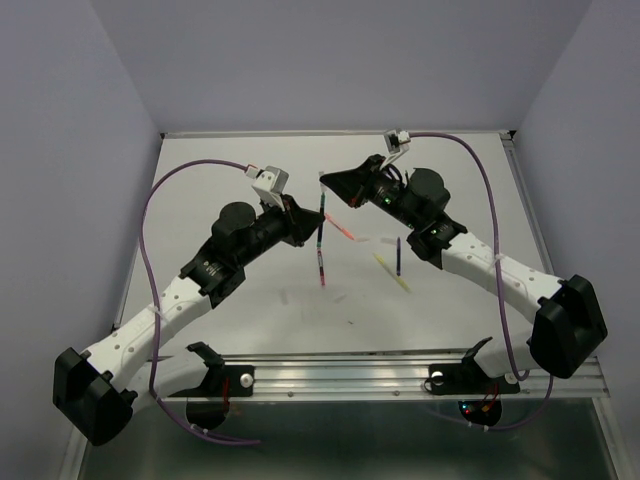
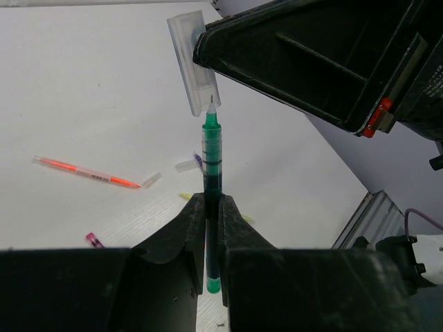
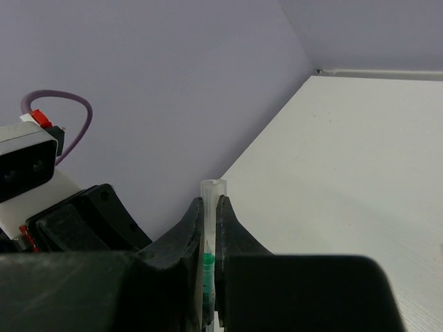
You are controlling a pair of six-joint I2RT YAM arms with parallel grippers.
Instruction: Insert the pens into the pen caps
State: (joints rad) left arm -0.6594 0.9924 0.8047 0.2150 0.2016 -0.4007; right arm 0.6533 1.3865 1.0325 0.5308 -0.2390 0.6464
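The left gripper (image 2: 213, 204) jaws are clamping the green pen (image 2: 212, 149). The right gripper (image 3: 210, 207) jaws are pinching the cap (image 2: 192, 55), and the pen tip is meeting its open edge above the tabletop (image 2: 83, 83).

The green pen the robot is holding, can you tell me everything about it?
The green pen is a thin stick with a see-through barrel, green ink inside, dark rings and a fine pointed tip. The left jaws pinch its lower half. Its tip sits right at the open end of the clear pen cap held in the right jaws, seemingly just starting in. It is held up above the white table.
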